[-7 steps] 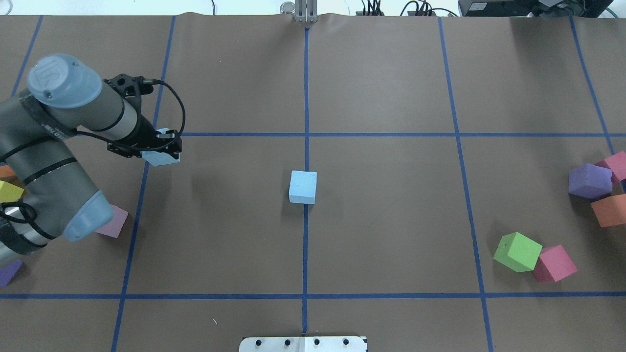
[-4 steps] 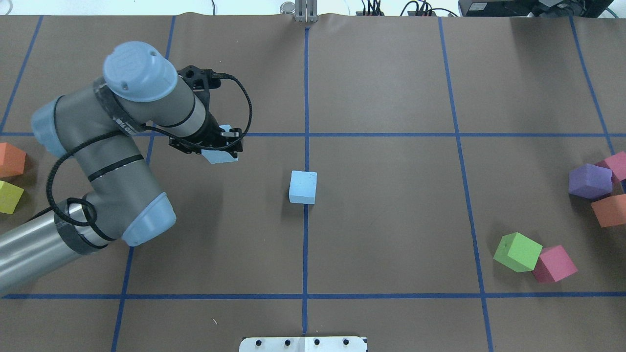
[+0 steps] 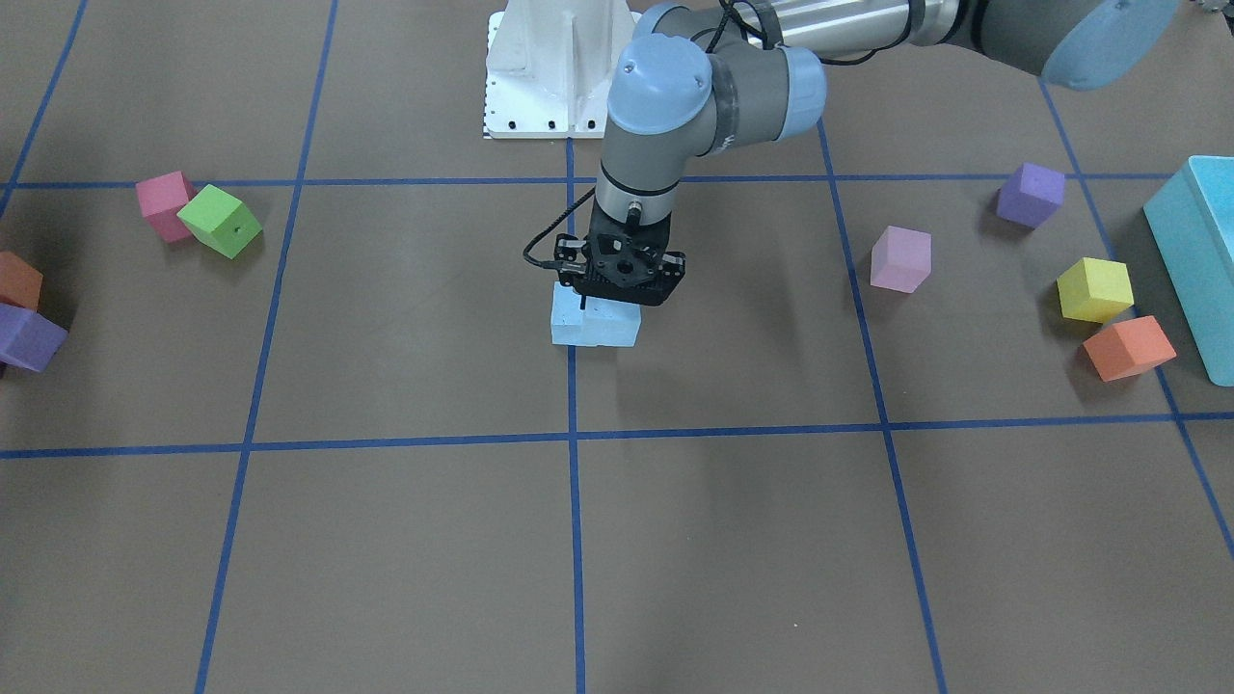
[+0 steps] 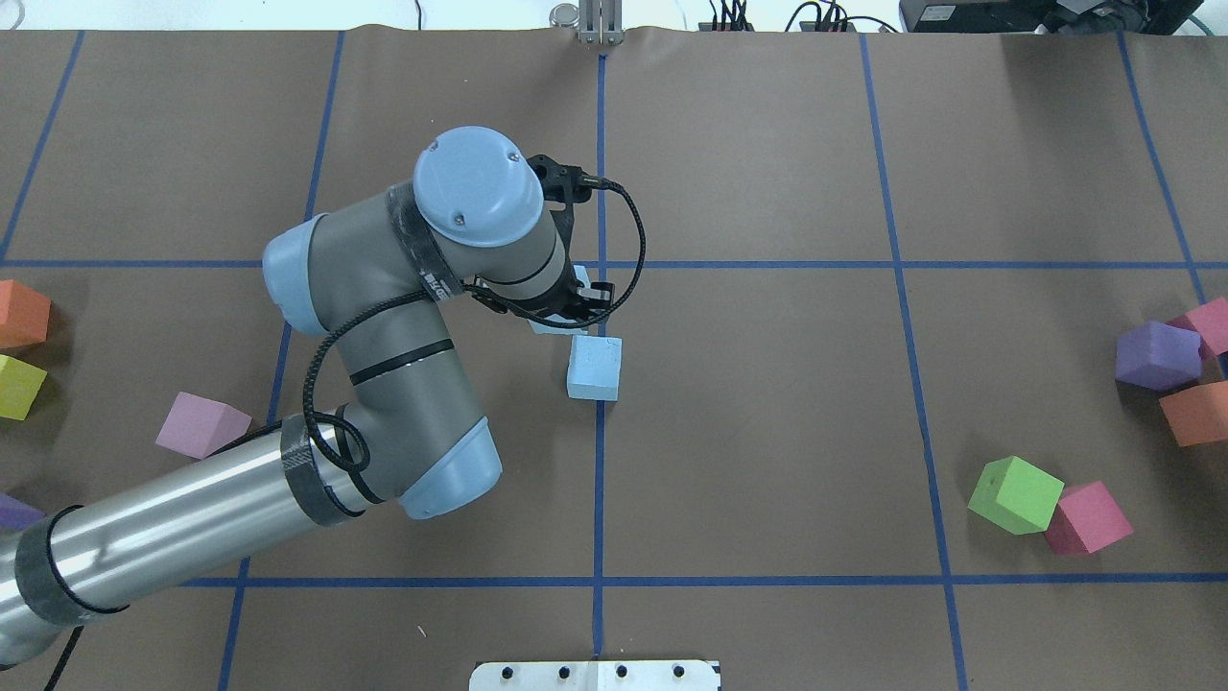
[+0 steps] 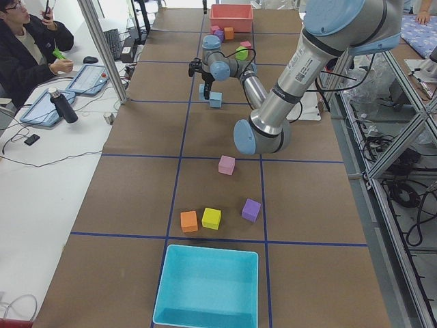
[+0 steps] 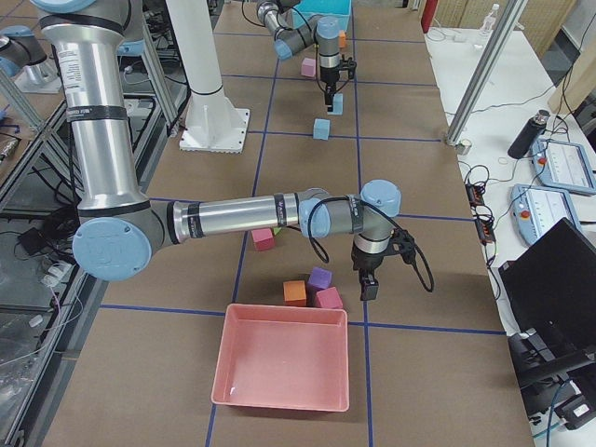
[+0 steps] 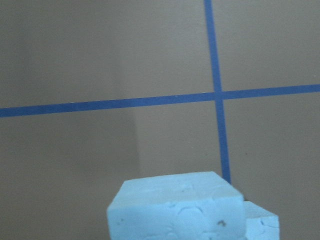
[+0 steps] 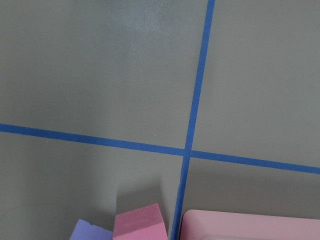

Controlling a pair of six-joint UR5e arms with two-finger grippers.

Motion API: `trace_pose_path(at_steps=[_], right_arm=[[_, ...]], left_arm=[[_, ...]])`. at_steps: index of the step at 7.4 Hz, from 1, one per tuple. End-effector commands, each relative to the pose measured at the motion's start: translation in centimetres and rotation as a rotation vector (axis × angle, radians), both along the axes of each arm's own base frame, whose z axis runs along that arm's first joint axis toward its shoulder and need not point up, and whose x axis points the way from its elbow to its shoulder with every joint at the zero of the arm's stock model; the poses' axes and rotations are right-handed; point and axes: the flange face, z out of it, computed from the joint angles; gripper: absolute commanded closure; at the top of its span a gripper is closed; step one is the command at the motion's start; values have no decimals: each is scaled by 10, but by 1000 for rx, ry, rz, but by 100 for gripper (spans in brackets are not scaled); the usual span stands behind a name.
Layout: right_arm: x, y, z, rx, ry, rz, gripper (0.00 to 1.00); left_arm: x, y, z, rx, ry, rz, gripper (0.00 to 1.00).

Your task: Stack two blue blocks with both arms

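Central work zone of the table [image 4: 767, 432], seen from above and from both ends. The left tool [image 3: 618, 289] points straight down and is closed on the held blue block [image 7: 175, 207], which hangs off the table. The resting blue block [image 4: 595, 367] lies flat on the middle tape line [image 4: 599, 499], on the robot's side of the tape crossing. From overhead, the held block lies a little beyond the resting one and toward the robot's left, not over it. The left wrist view shows a corner of the resting block just past the held block's lower right edge. The left arm's forearm and elbow span the table's left half, passing beside the lilac cube [image 4: 201, 427]. The yellow cube [image 4: 19, 386] and an orange cube [image 4: 21, 314] lie at that edge, with the turquoise box [image 5: 207, 287] at the table's end. Well apart on the robot's right are the green cube [image 4: 1015, 494] touching a pink cube [image 4: 1087, 518], and a purple cube [image 4: 1158, 355]. The right tool [image 6: 369, 287] hangs low near the pink tray [image 6: 282, 368]; whether it is open cannot be told. The white pedestal [image 3: 554, 67] bounds the robot's side.
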Motion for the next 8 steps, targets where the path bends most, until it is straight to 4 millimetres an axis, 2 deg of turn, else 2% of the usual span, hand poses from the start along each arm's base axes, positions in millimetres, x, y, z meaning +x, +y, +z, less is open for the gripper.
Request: trace_pose_path(at_steps=[1, 3, 5, 7, 8], right_arm=[[0, 1, 2, -6, -1, -1, 0], [0, 1, 3, -9, -1, -1, 0], [0, 1, 3, -9, -1, -1, 0], [0, 1, 3, -9, -2, -1, 0], [0, 1, 4, -11, -2, -1, 0]], left_arm=[[18, 13, -5, 18, -11, 17, 86], [20, 18, -6, 20, -8, 24, 76], [27, 28, -5, 16, -10, 39, 72], [38, 40, -4, 32, -26, 38, 51], [40, 43, -2, 35, -31, 38, 46]])
